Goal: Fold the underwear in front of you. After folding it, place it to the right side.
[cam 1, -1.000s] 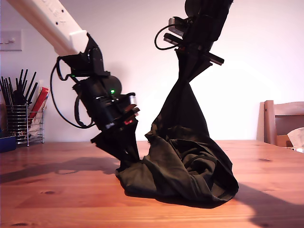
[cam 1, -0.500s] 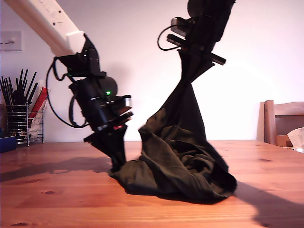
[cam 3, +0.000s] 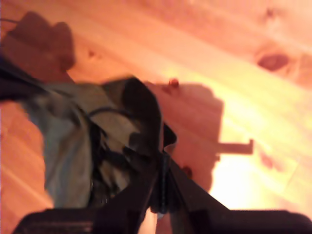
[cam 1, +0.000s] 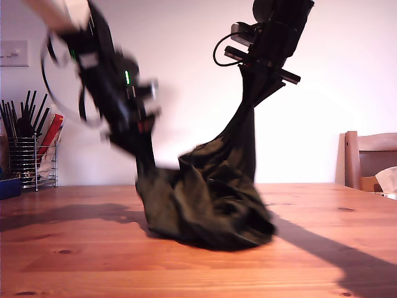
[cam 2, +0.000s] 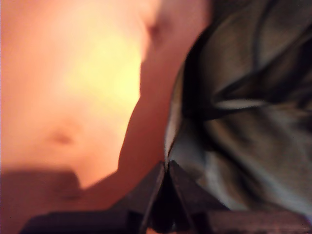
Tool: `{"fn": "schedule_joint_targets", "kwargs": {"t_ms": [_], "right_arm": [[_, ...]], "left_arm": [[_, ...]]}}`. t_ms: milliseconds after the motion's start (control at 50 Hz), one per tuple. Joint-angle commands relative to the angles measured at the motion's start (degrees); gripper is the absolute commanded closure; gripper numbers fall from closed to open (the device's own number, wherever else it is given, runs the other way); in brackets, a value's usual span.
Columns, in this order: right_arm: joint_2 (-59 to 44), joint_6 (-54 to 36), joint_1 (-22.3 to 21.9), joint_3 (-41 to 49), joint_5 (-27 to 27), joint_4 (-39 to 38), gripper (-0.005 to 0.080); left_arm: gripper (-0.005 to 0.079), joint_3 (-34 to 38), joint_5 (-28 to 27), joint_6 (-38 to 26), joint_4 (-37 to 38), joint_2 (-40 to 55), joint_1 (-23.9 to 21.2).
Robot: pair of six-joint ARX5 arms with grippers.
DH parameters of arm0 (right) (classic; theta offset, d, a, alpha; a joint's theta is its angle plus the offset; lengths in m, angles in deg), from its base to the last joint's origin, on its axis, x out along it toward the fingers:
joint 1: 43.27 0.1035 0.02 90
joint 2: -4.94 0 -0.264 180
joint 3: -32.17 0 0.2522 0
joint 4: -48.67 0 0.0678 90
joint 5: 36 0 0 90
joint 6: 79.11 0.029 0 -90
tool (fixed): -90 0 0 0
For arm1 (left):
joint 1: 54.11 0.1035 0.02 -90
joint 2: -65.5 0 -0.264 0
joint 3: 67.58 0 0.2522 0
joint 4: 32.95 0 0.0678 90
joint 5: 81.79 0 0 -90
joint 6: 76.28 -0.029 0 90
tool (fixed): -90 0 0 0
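The underwear (cam 1: 205, 211), very dark olive cloth, hangs between both grippers, and its lower bulk is heaped on the wooden table (cam 1: 74, 248). My first gripper (cam 1: 144, 155), blurred at the exterior view's left, is shut on one edge just above the heap. In the first wrist view its closed tips (cam 2: 165, 168) pinch the cloth (cam 2: 243, 122). My second gripper (cam 1: 254, 87), high at the exterior view's upper right, is shut on another edge, which stretches down in a taut strip. The second wrist view shows its tips (cam 3: 163, 161) clamped on the hanging cloth (cam 3: 73, 146).
A wire rack of black utensils (cam 1: 28, 155) and a blue object (cam 1: 9, 186) stand at the exterior view's far left. A wooden chair (cam 1: 369, 158) is at that view's right edge. Bare tabletop lies in front of the heap.
My first gripper has risen and swung toward the exterior view's left, lifting its cloth edge. The heap has drawn in and shifted left. My second gripper has edged slightly up and right.
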Motion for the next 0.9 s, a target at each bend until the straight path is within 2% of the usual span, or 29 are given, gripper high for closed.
{"fn": "schedule_joint_targets", "kwargs": {"t_ms": [0, 380, 560, 680, 880], "right_arm": [[-0.8, -0.2, 0.0, -0.1, 0.0, -1.0, 0.0765], [-0.6, -1.5, 0.0, -0.1, -2.0, -5.2, 0.0765], [0.8, -1.4, 0.1, -0.2, -2.1, -9.7, 0.0765], [2.4, -1.4, 0.0, -0.2, -4.0, -13.4, 0.0765], [4.4, -1.5, 0.0, -0.2, -4.8, -16.1, 0.0765]], "left_arm": [[0.0766, 0.4, 1.2, -0.7, -1.0, -1.3, 0.9], [0.0766, -1.6, 7.8, -3.7, -3.5, -9.9, 3.0], [0.0766, -4.5, 8.4, -4.9, -3.7, -11.5, 3.1], [0.0766, -7.3, 9.8, -5.7, -3.7, -11.5, 3.1], [0.0766, -12.0, 10.5, -6.4, -2.3, -11.5, 3.1]]}}
